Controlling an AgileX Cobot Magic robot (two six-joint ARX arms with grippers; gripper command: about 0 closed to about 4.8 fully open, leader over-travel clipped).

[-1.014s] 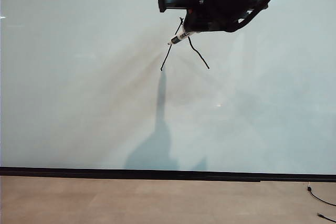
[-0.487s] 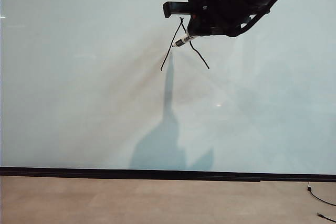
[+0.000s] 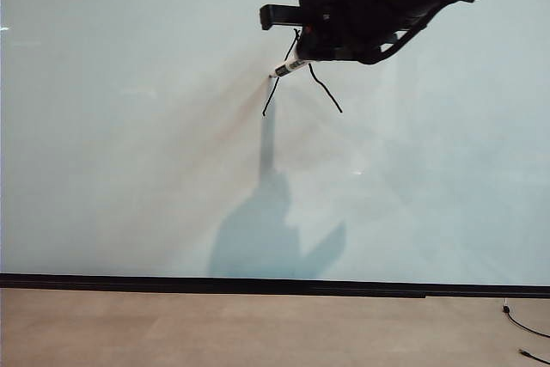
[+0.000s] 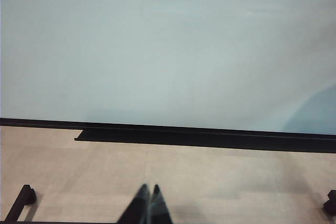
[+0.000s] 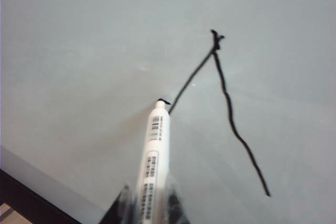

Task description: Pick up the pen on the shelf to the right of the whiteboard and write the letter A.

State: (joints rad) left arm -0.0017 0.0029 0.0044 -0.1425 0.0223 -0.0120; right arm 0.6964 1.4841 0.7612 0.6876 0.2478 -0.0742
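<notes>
White-barrelled pen (image 5: 153,156) sits clamped low on its barrel in my right gripper (image 3: 302,51), at twelve o'clock on the whiteboard (image 3: 129,169), tip at the letter A's (image 3: 301,75) left stroke. Light, stiff, slippery plastic, I'd judge. My left gripper (image 4: 148,205) hangs closed, empty, near the floor.

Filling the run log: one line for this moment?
right gripper: shut on pen | tip at A left stroke, crossbar missing | left gripper: shut, idle
</notes>
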